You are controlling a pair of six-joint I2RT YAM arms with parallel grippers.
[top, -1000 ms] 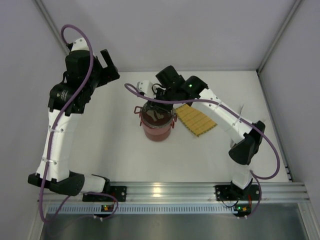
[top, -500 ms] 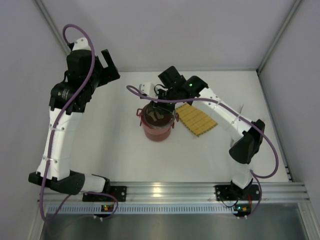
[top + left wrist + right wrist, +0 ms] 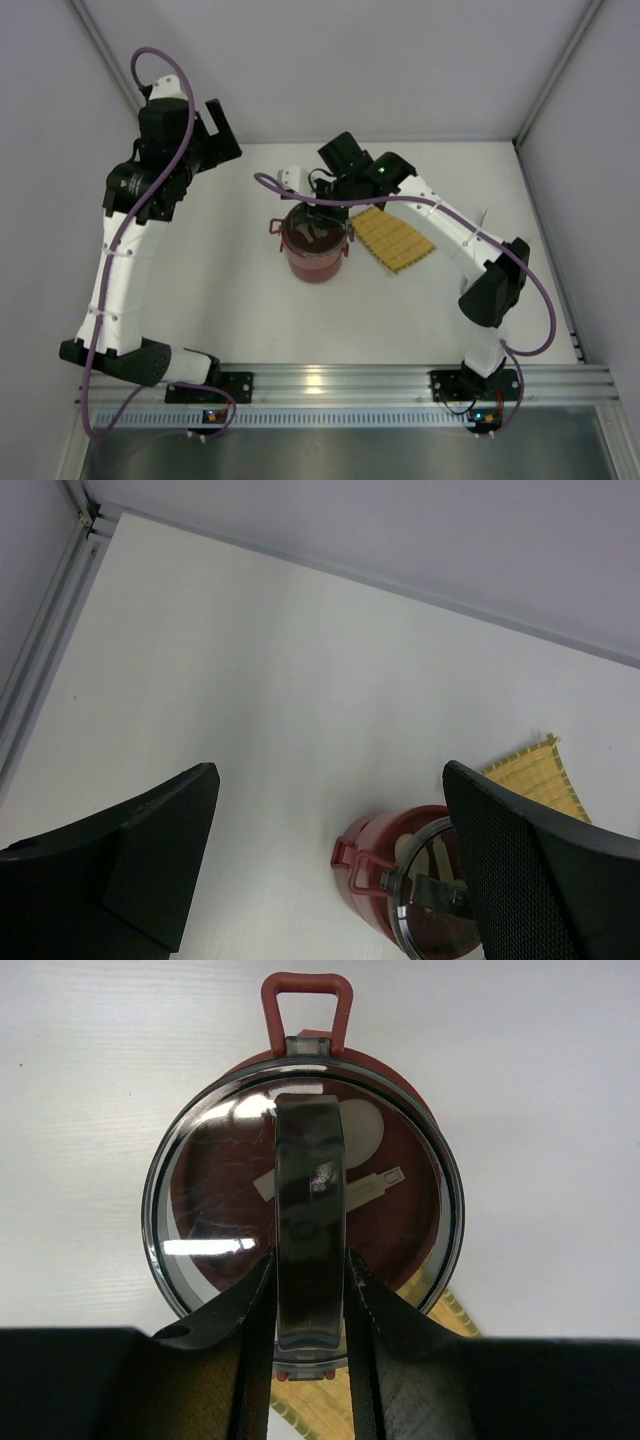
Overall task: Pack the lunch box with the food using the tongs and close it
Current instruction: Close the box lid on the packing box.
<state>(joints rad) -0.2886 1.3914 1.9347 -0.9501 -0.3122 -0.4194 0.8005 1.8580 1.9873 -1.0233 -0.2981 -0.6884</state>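
My right gripper [image 3: 322, 203] sits atop the lid [image 3: 200, 1220] over the lunch box [image 3: 312, 265]. The mat [image 3: 395, 240] lies just right of the lunch box (contact unclear), my left gripper [image 3: 222, 130] well behind-left.

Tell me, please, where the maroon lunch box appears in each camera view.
Top external: lunch box at the table's centre, just left of the yellow mat.
Left wrist: lunch box at the bottom edge, right of centre, yellow mat to its upper right.
Right wrist: lunch box fills the centre under the clear lid, yellow mat at bottom right.
Shared landmark: the yellow mat.
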